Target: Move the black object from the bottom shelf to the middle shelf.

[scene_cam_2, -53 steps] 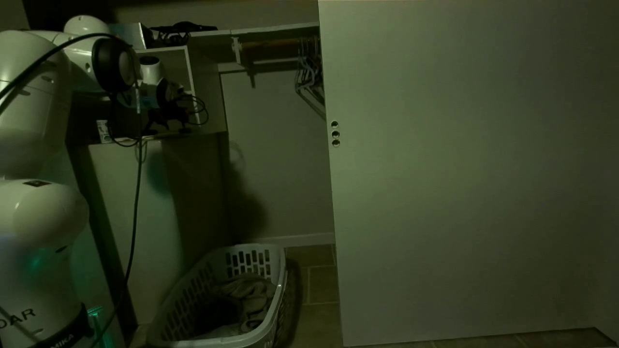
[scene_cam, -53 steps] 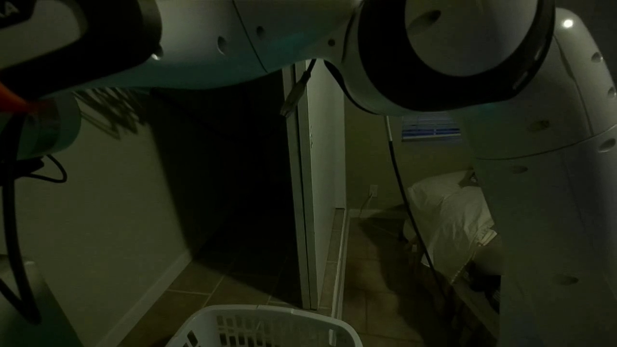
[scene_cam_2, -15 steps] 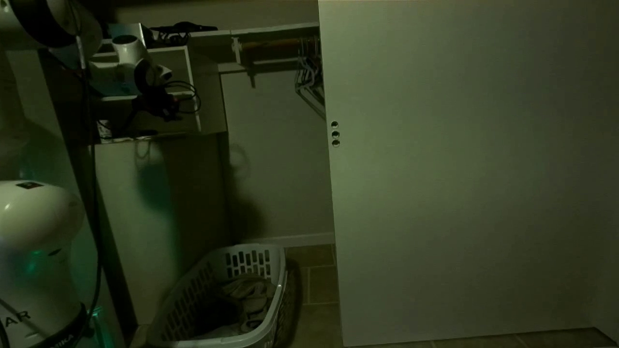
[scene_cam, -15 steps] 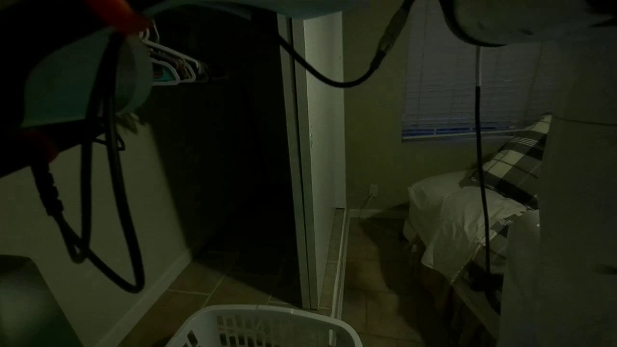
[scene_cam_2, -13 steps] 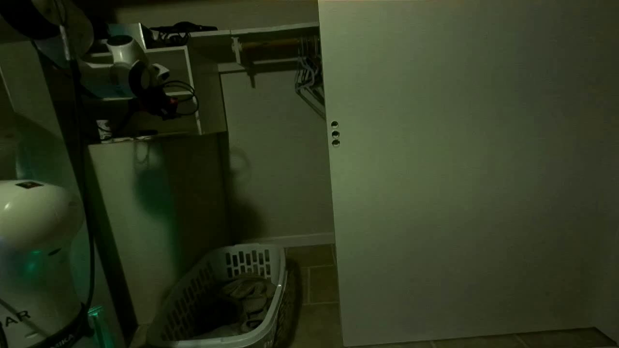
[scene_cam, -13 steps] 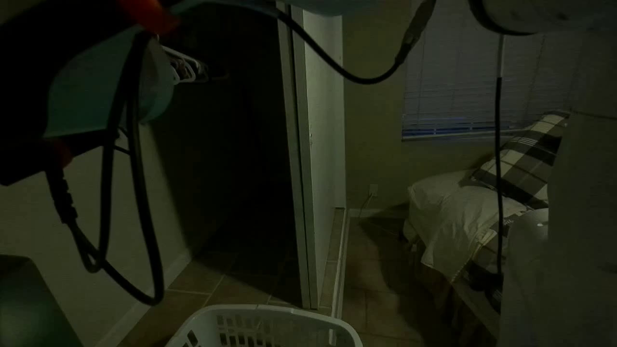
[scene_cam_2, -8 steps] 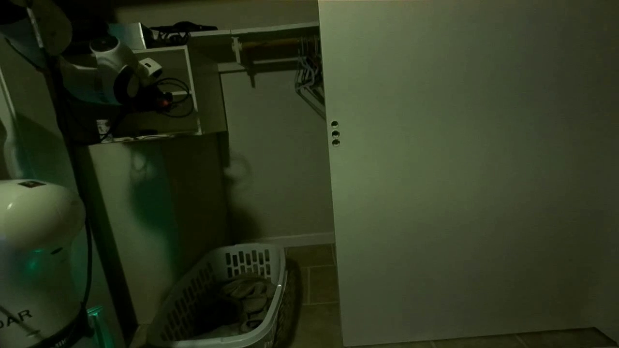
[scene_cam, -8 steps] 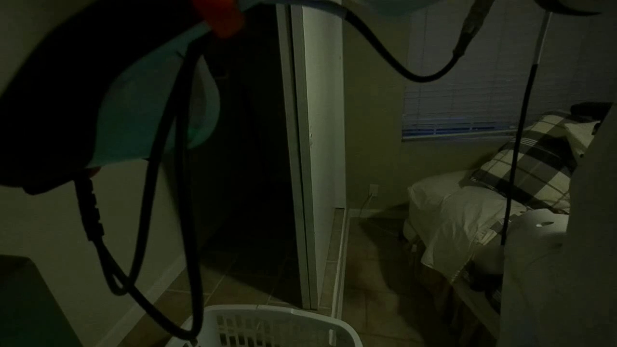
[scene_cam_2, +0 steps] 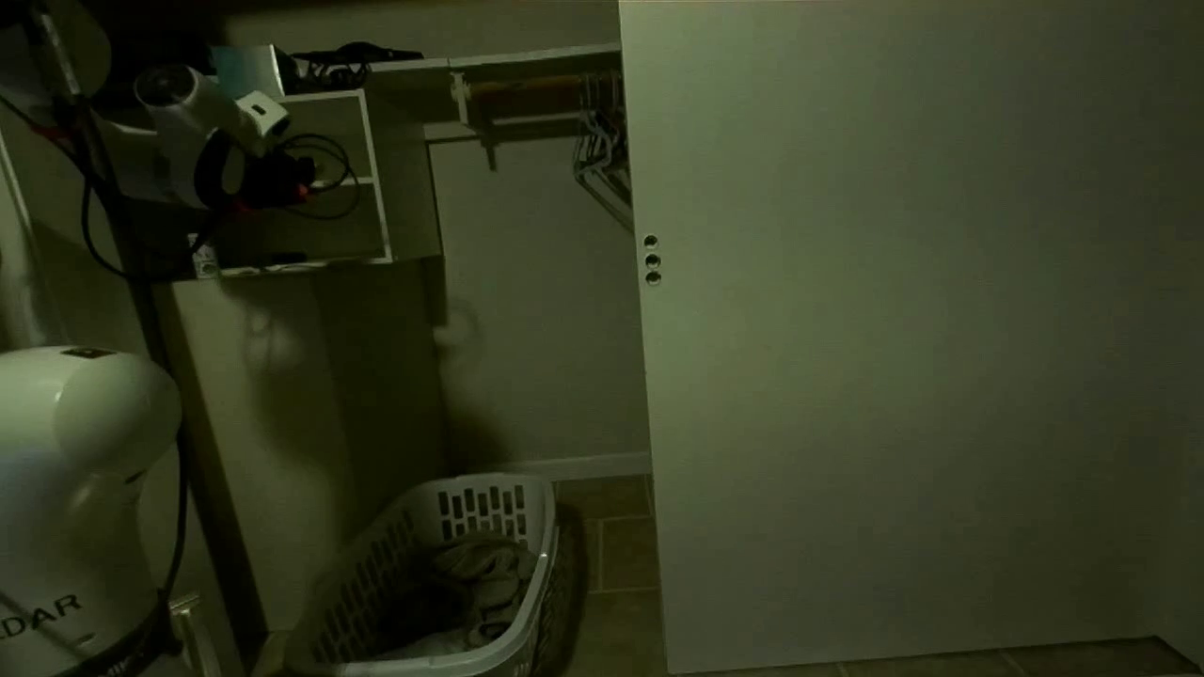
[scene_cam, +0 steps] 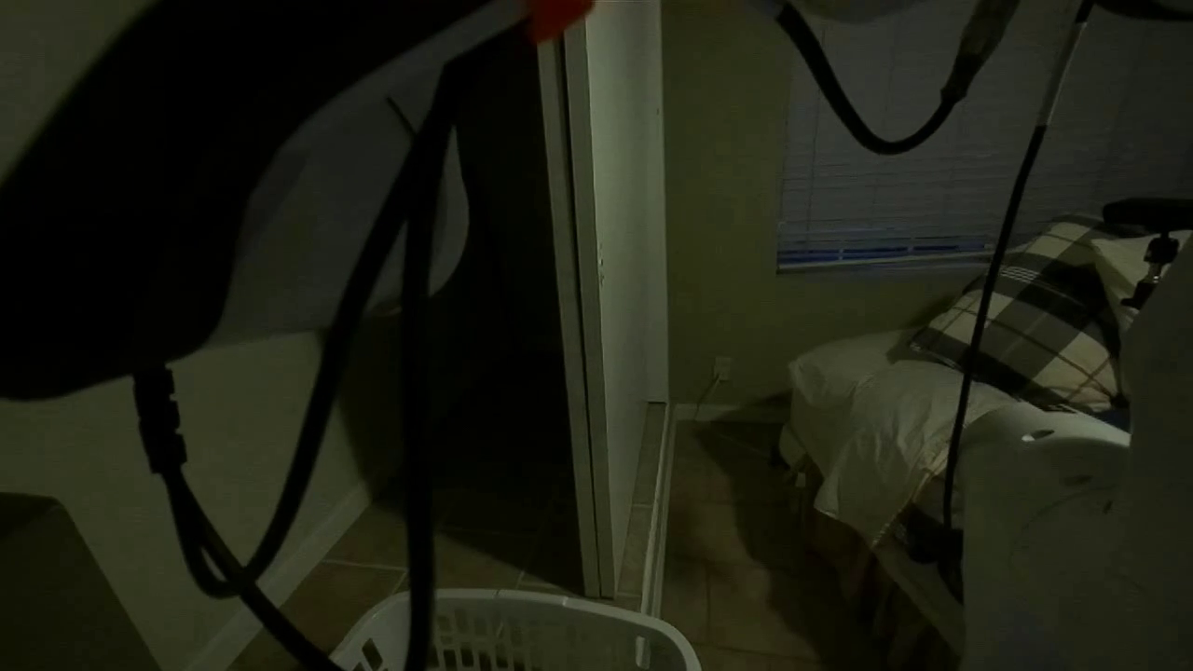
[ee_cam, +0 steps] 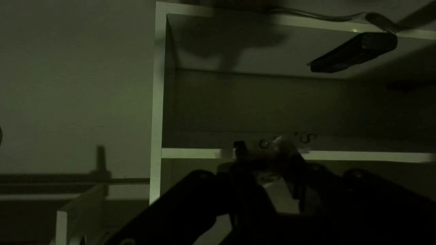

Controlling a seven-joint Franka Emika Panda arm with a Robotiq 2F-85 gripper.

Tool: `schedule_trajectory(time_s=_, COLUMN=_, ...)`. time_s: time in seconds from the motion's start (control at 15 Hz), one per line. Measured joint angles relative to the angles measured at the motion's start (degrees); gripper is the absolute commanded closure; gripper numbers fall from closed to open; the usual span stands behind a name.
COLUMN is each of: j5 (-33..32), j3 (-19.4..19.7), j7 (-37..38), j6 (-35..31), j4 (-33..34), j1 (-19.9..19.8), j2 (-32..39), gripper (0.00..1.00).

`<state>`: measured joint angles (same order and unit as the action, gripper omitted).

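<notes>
In an exterior view, an object point(scene_cam_2: 284, 258) lies on the bottom shelf point(scene_cam_2: 334, 264), right of a container point(scene_cam_2: 205, 261). The basket point(scene_cam_2: 540, 575), cloth point(scene_cam_2: 489, 564) inside, stands near on the floor point(scene_cam_2: 625, 555), left of the door point(scene_cam_2: 894, 329); hangers point(scene_cam_2: 594, 169) hang behind its left edge.

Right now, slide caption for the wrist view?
Upside-down wrist view: silhouetted gripper in the foreground, apart from the black object lying on the bottom shelf.

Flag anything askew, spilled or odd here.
The black object lies askew on the bottom shelf: slanted, one end near the front edge. A loose cable loops below the arm in an exterior view and might snag. No spill or damage stands out, though it's dark.
</notes>
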<state>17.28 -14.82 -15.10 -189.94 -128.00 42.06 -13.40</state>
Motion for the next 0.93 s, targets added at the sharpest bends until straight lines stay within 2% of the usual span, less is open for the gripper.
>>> schedule_trajectory(time_s=0.2, j5=-0.19, j3=2.76, j7=-0.1, j6=-0.49, j4=0.97, j1=3.26, j2=-0.63, gripper=0.93)
schedule_trajectory(time_s=0.4, j5=-0.2, j3=4.4, j7=-0.11, j6=2.44, j4=4.16, j1=4.28, j2=-0.68, gripper=0.93)
schedule_trajectory(time_s=0.67, j5=-0.78, j3=5.12, j7=-0.11, j6=13.35, j4=11.69, j1=1.77, j2=0.32, gripper=0.93)
schedule_trajectory(time_s=0.93, j5=-3.83, j3=5.02, j7=0.09, j6=24.38, j4=21.49, j1=-0.66, j2=4.72, gripper=0.93)
